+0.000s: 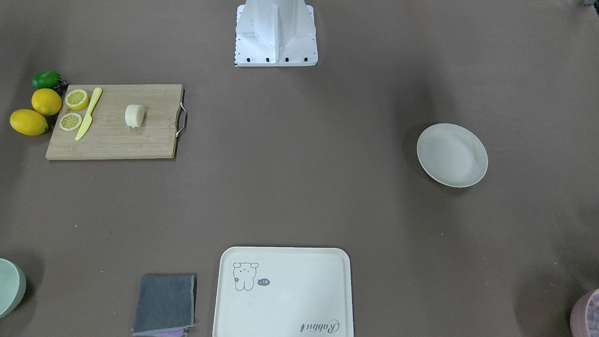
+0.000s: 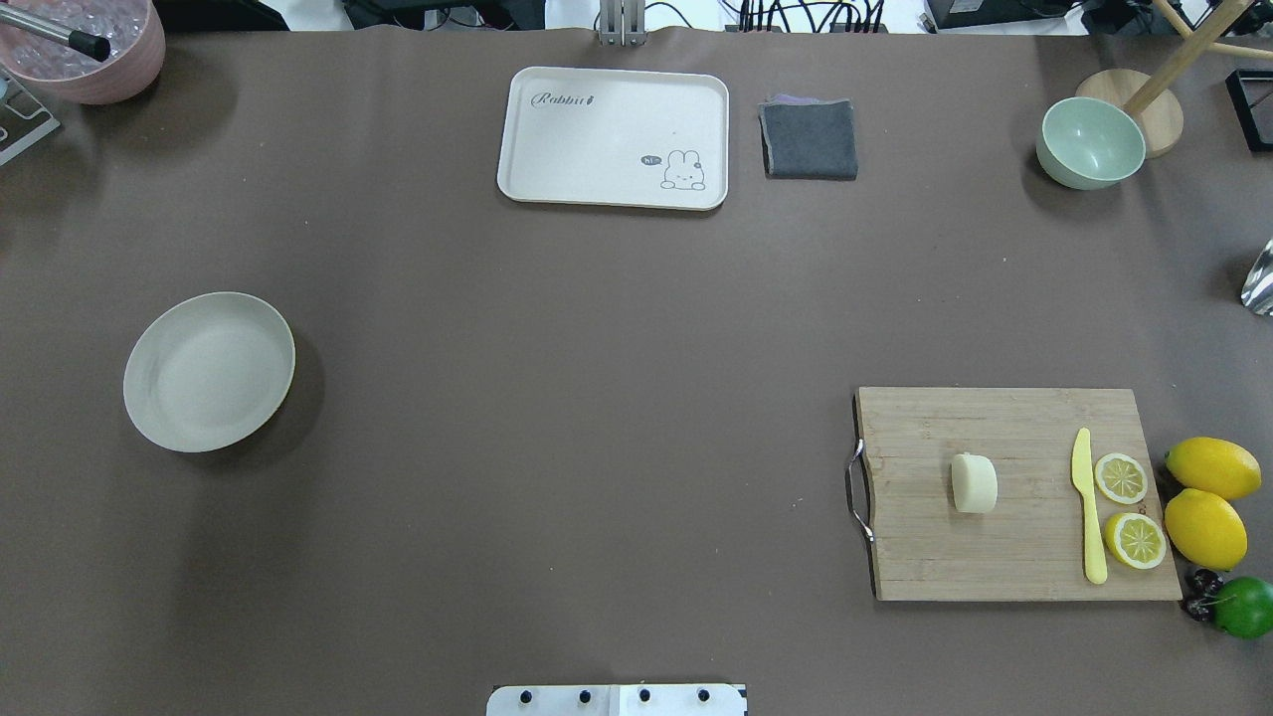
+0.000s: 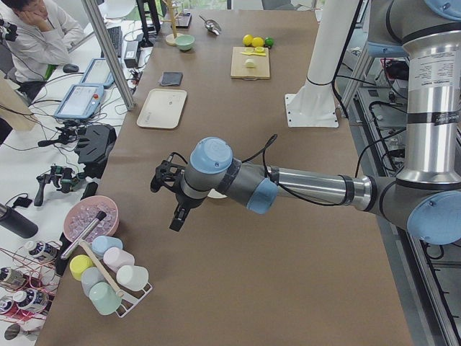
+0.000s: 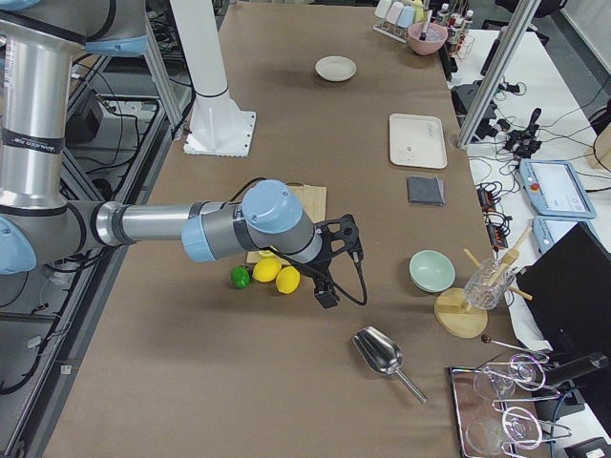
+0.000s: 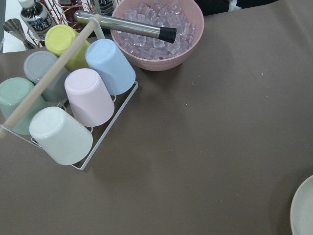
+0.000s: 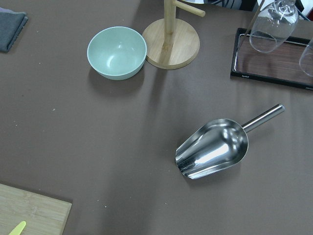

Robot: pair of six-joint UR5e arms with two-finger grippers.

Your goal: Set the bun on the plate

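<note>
The pale cream bun (image 2: 974, 483) lies on its side on the wooden cutting board (image 2: 1014, 418), on the table's right in the overhead view; it also shows from across the table (image 1: 135, 115). The off-white round plate (image 2: 209, 371) sits far away on the left half, with nothing on it (image 1: 452, 155). My left gripper (image 3: 171, 196) hangs above the table's left end, seen only in the exterior left view. My right gripper (image 4: 336, 260) hovers past the lemons at the right end, seen only in the exterior right view. Both are wide open.
On the board lie a yellow knife (image 2: 1088, 505) and two lemon slices (image 2: 1121, 477); two lemons (image 2: 1205, 527) and a lime (image 2: 1244, 606) sit beside it. A cream tray (image 2: 614, 137), grey cloth (image 2: 810, 138) and green bowl (image 2: 1089, 142) line the far edge. A metal scoop (image 6: 212, 148) and a cup rack (image 5: 63, 105) stand at the ends.
</note>
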